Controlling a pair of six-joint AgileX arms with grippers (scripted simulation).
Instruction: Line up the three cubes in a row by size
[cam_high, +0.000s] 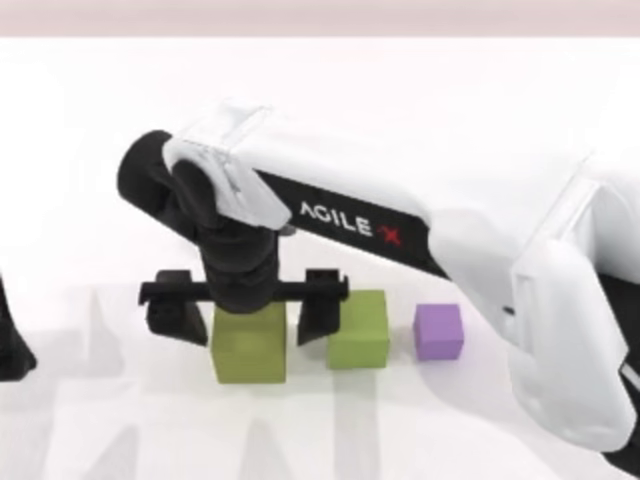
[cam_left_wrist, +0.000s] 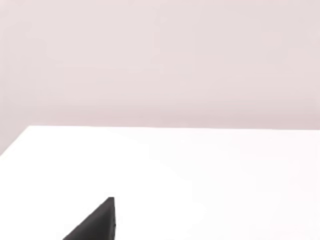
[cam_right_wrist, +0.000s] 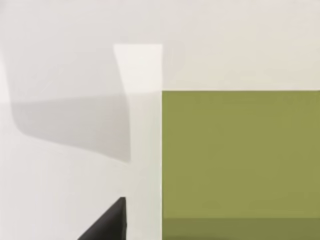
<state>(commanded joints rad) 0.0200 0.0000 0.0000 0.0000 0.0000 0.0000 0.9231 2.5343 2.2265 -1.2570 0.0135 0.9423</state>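
Note:
Three cubes stand in a row near the table's front: the large olive one (cam_high: 248, 348) on the left, the medium lime-green one (cam_high: 358, 330) in the middle, the small purple one (cam_high: 438, 332) on the right. My right gripper (cam_high: 245, 308) hangs over the olive cube's far edge, open, with one finger (cam_high: 170, 312) to its left and the other (cam_high: 320, 312) between it and the lime cube. The right wrist view shows the olive cube (cam_right_wrist: 240, 160) close up, with a bare gap between it and one dark fingertip (cam_right_wrist: 112, 222). My left arm (cam_high: 10, 345) is parked at the left edge.
The white tabletop (cam_high: 120, 120) stretches behind and to the left of the cubes. The right arm's white body (cam_high: 470, 240) crosses above the table's right half. The left wrist view holds only bare table (cam_left_wrist: 200, 175) and one fingertip (cam_left_wrist: 100, 222).

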